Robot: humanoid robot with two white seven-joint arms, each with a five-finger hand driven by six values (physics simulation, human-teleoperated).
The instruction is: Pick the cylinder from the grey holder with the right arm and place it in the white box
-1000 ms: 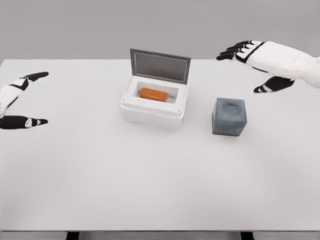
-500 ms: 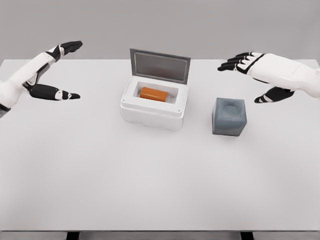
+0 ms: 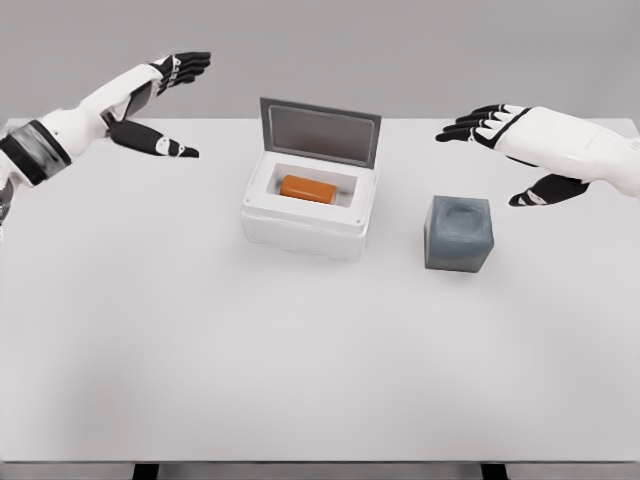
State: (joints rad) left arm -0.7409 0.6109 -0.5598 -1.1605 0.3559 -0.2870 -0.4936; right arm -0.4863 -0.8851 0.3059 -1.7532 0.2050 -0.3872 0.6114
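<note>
Orange cylinder (image 3: 307, 188) lies in white box (image 3: 305, 220), well apart from right hand's fingers (image 3: 470, 122).

Orange cylinder (image 3: 307, 188); white box (image 3: 300, 225) with grey lid (image 3: 320, 131); dark grey holder (image 3: 459, 234); white table (image 3: 300, 350); hands white with black fingers (image 3: 470, 120).

A short orange cylinder (image 3: 307, 188) is seen lying on its side inside the open white box (image 3: 305, 225), whose grey-lined lid (image 3: 320, 131) is raised upright behind. The grey cube-shaped holder (image 3: 459, 234) stands near the box's right, its top recess vacant.
</note>
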